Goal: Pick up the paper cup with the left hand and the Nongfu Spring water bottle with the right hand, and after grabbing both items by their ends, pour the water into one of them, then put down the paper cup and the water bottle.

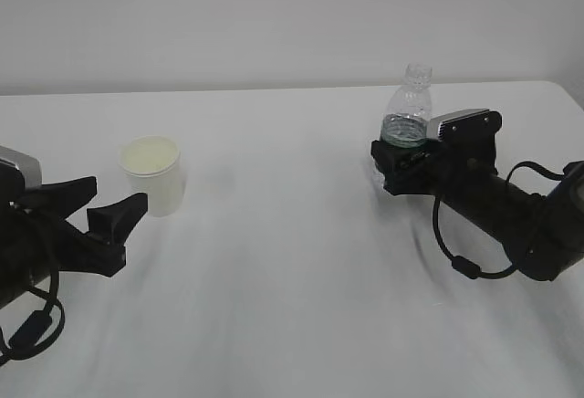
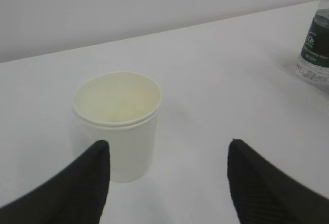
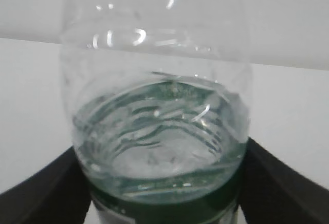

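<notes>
The white paper cup stands upright on the left of the table, its cream inside showing. My left gripper is open just short of it, and the cup sits ahead of the left finger rather than between the tips. The clear Nongfu Spring water bottle stands upright at the right, capless, with water low inside above the green label. My right gripper holds it at label height, a black finger against each side. The bottle's base is hidden.
The white table runs to a pale wall behind. From the left wrist view the bottle shows at the far right edge. The right arm and its cable lie low over the table's right side.
</notes>
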`<state>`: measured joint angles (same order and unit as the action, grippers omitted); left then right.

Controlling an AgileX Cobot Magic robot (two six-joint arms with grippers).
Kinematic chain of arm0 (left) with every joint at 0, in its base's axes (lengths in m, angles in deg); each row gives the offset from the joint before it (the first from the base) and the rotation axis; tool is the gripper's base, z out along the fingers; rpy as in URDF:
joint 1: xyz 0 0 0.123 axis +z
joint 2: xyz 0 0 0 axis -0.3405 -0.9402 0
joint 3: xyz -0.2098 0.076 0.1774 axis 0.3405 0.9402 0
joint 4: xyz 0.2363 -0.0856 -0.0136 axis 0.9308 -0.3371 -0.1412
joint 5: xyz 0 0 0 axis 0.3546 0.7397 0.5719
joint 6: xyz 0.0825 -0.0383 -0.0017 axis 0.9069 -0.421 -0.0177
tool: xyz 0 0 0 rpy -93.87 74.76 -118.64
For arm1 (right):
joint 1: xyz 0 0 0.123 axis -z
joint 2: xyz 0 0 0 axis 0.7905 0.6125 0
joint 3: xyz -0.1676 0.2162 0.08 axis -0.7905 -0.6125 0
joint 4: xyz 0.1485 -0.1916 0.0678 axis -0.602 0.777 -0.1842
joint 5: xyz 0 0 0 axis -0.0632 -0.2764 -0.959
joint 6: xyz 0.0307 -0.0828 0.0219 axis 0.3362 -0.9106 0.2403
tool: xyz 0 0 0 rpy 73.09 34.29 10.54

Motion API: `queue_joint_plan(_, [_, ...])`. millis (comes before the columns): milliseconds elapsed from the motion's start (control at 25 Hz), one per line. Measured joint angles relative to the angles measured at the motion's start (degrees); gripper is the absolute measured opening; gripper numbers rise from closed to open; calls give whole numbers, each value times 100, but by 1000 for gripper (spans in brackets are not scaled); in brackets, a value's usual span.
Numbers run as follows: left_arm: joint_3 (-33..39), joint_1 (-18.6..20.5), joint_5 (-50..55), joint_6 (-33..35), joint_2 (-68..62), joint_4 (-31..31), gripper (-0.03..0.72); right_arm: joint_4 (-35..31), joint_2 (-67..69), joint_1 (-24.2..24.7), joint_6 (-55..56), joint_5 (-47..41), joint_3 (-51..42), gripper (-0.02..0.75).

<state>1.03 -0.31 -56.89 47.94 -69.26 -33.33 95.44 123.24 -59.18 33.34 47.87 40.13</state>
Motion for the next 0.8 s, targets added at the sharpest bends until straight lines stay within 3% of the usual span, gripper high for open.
queue_joint_plan(560, [0, 0, 0, 0, 0, -71, 520, 0, 0, 0, 13, 10, 13, 593])
queue_joint_plan(800, [0, 0, 0, 0, 0, -81, 520, -9, 0, 0, 13, 10, 13, 503])
